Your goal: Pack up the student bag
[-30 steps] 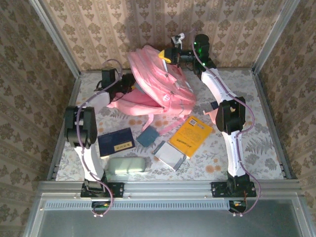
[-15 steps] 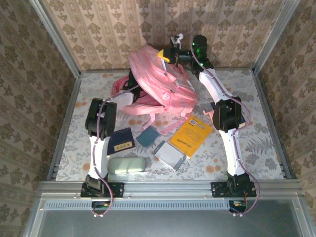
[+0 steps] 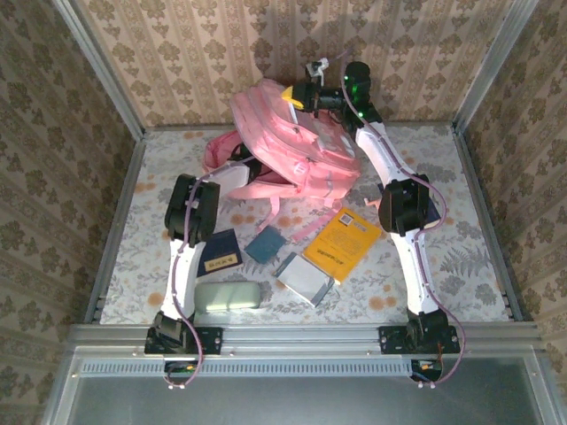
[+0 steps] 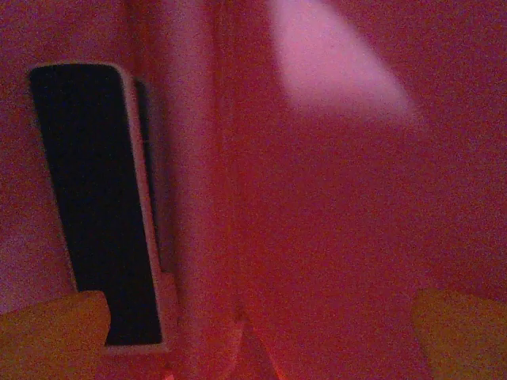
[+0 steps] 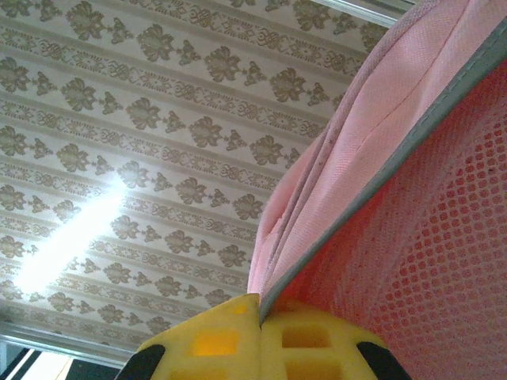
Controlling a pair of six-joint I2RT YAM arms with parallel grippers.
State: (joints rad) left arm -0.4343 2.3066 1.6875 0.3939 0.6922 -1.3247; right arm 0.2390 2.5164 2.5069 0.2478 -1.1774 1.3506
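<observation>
The bag (image 3: 301,155) has its top rim pinched between the closed fingers of the right gripper (image 5: 260,324). The left gripper (image 4: 253,340) is inside the bag with its fingers (image 4: 47,336) spread wide and empty. A dark flat item (image 4: 91,206) lies just beside one finger.

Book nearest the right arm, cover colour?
The book is yellow-orange with dark print, clearest in the top external view.
</observation>
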